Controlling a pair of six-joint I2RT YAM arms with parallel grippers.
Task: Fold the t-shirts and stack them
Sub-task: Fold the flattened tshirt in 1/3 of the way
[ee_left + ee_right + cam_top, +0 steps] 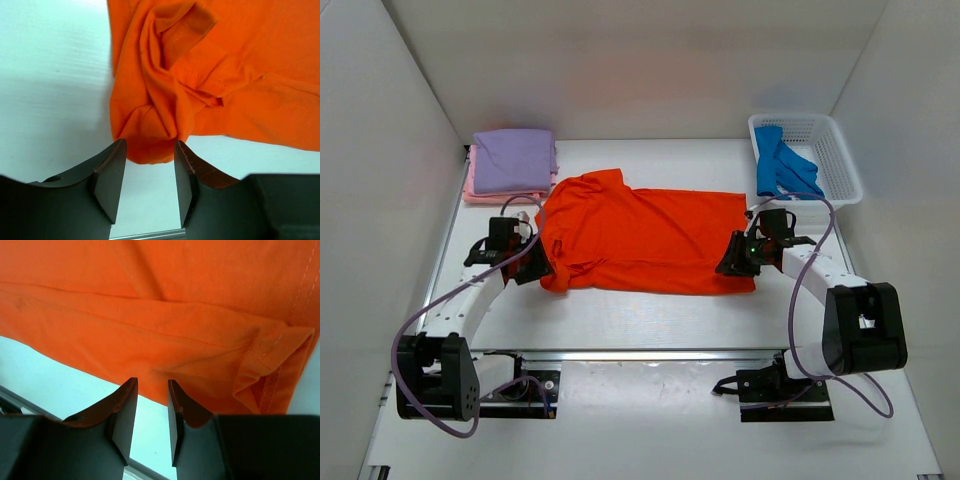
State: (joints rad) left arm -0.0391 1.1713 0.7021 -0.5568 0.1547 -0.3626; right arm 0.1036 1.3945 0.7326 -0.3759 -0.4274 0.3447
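Observation:
The bright orange-red t-shirt [640, 235] lies spread across the middle of the table, partly folded, with a bunched sleeve at its left end [165, 95]. My left gripper [542, 262] is open at the shirt's near-left corner; the rounded cloth edge sits just between the fingertips [149, 150]. My right gripper [732, 262] is open at the near-right hem [151, 390], its tips at the cloth edge [210, 370] with bare table showing between them. A folded lavender t-shirt [515, 160] lies on a pink one [470, 188] at the back left. A blue t-shirt [780, 165] is in the basket.
The white plastic mesh basket [840, 165] stands at the back right. White walls close in the table on the left, back and right. A metal rail [650, 355] runs along the near edge between the arm bases.

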